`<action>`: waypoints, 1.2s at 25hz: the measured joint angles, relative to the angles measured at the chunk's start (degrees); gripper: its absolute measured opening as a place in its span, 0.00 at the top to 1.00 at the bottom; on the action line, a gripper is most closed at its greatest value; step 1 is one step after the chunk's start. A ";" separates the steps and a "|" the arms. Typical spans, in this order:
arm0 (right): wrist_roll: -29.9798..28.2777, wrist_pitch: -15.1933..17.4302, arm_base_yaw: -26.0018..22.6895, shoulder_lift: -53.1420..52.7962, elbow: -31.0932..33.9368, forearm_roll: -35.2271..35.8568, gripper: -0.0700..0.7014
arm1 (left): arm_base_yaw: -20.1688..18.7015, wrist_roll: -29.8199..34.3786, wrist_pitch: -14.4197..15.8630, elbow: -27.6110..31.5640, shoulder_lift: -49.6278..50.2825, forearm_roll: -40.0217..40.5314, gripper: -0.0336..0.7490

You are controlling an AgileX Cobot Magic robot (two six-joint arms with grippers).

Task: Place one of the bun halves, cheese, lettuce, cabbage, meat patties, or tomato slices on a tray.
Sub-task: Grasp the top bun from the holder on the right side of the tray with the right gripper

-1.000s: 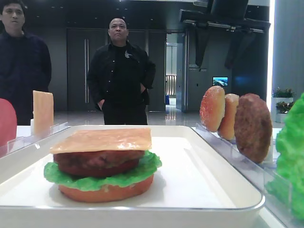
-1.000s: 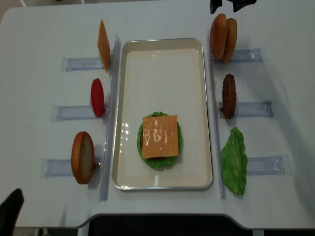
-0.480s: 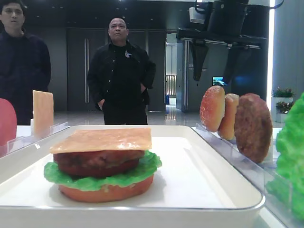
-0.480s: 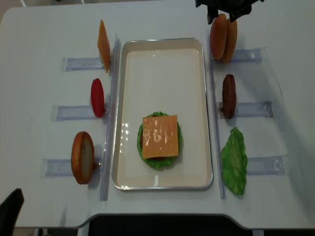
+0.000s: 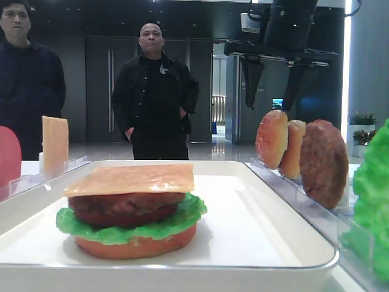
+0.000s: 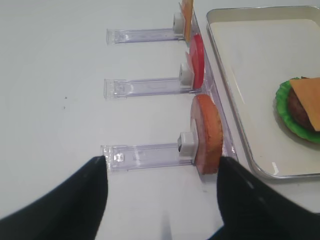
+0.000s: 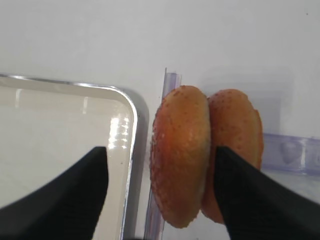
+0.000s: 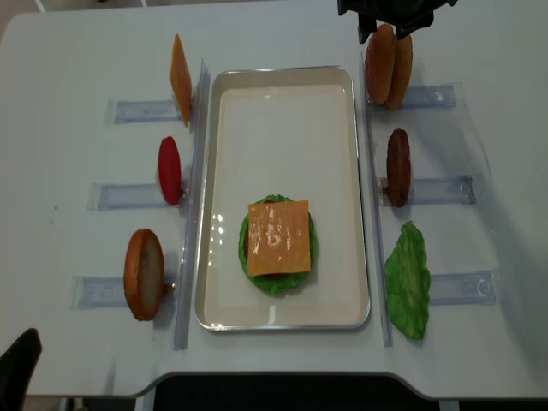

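Room: a dark hall behind the white table point(image 8: 77, 154), with two men in dark clothes point(image 5: 155, 91) standing and watching from the far side.
Tray: the white tray point(image 8: 282, 111) lies lengthwise in the middle of the table, its far half bare.
Stack on the tray: near the front end, a flat orange bottom bun point(image 5: 135, 246), lettuce point(image 5: 130, 225), a meat patty point(image 5: 124, 207) and a cheese slice point(image 8: 278, 237) on top.
Task bun: the seeded reddish top bun point(image 7: 181, 152) stands on edge in the far clear rack point(image 8: 432, 94) just right of the tray, touching the paler bun point(image 7: 235, 145) behind it.
My right gripper point(image 7: 160, 192): I hang straight over the pair of buns with my jaws spread wide; in my wrist view one finger sits over the tray corner, the other over the seam between the two buns. I hold nothing.
My left gripper point(image 6: 162, 200): high over the near left of the table, jaws apart and holding nothing, pointed at the bun half point(image 6: 207, 132) standing in the nearest left rack.
Right racks: in front of the buns, a spare patty point(image 8: 398, 167) on edge, then a loose lettuce leaf point(image 8: 407, 278) nearest the front.
Left racks: a cheese slice on edge point(image 8: 180, 79) at the far end, a red tomato slice point(image 8: 169, 169) in the middle.
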 joint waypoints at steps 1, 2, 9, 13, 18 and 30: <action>0.00 -0.07 0.00 0.00 0.00 0.00 0.34 | 0.00 0.00 0.00 0.00 0.00 0.00 0.30; 0.00 -0.07 0.00 0.00 0.00 0.00 0.34 | 0.00 0.00 0.00 0.00 0.00 0.00 0.30; 0.00 -0.42 0.00 0.08 0.00 0.00 0.34 | 0.00 0.00 0.00 0.00 0.00 0.00 0.30; 0.00 -0.39 0.00 0.77 0.00 0.00 0.34 | 0.00 0.00 0.00 0.00 0.00 0.00 0.30; -0.06 -0.26 0.00 1.33 0.00 0.00 0.34 | 0.00 0.00 0.00 0.00 0.00 0.00 0.30; -0.06 -0.40 0.00 2.34 0.00 0.11 0.35 | 0.00 0.00 0.00 0.00 0.00 0.00 0.30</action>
